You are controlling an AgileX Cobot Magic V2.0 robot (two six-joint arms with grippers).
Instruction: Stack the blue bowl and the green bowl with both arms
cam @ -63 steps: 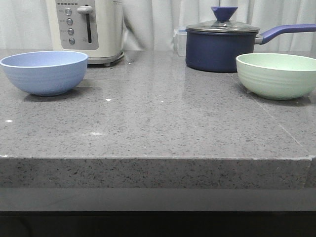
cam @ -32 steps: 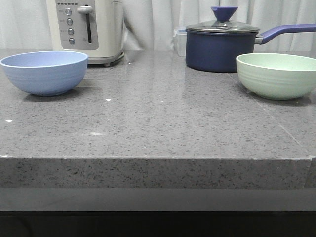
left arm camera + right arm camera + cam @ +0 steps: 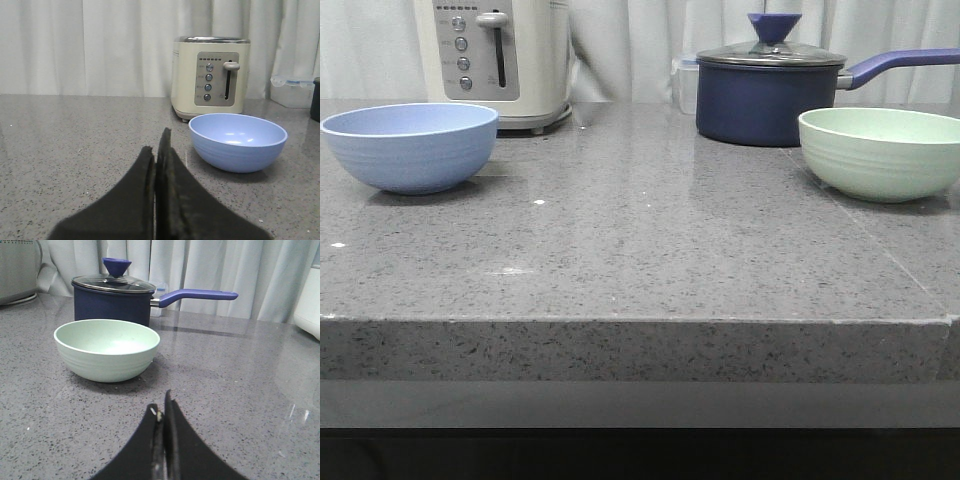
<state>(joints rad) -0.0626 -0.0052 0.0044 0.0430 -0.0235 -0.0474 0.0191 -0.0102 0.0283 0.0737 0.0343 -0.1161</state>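
The pale blue bowl [image 3: 410,146] stands upright and empty at the far left of the grey stone counter; the pale green bowl [image 3: 880,152] stands upright and empty at the far right. Neither arm shows in the front view. In the left wrist view my left gripper [image 3: 156,145] is shut with nothing in it, a short way from the blue bowl [image 3: 237,141]. In the right wrist view my right gripper [image 3: 161,407] is shut and empty, apart from the green bowl [image 3: 107,349].
A cream toaster [image 3: 492,60] stands behind the blue bowl. A dark navy lidded saucepan [image 3: 770,92] with a long handle sits just behind the green bowl, a clear plastic box [image 3: 685,82] beside it. The counter's front edge [image 3: 630,322] runs across the front view.
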